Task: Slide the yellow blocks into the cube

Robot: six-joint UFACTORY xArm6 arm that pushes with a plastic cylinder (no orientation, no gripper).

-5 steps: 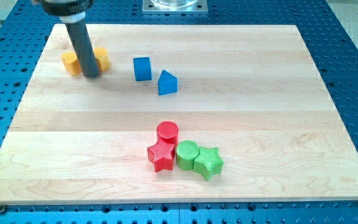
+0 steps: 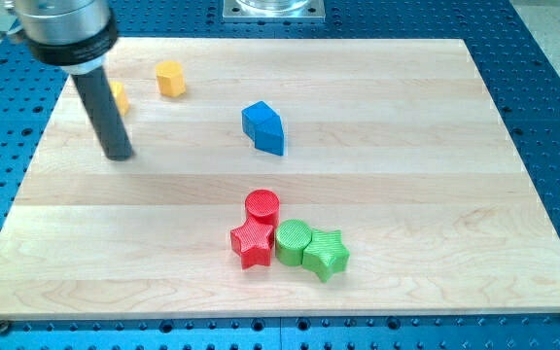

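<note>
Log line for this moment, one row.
my tip: left, below yellow blocks | yellow block, yellow block: apart | blue blocks: touching | task: not done

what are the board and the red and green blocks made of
Board: looks like pale wood, with grain lines and joined planks, smooth matt finish. Red cylinder, red star, green cylinder and green star: probably plastic, perhaps 3D printed, given the even bright colour and fine ridges on top; painted wood cannot be ruled out.
</note>
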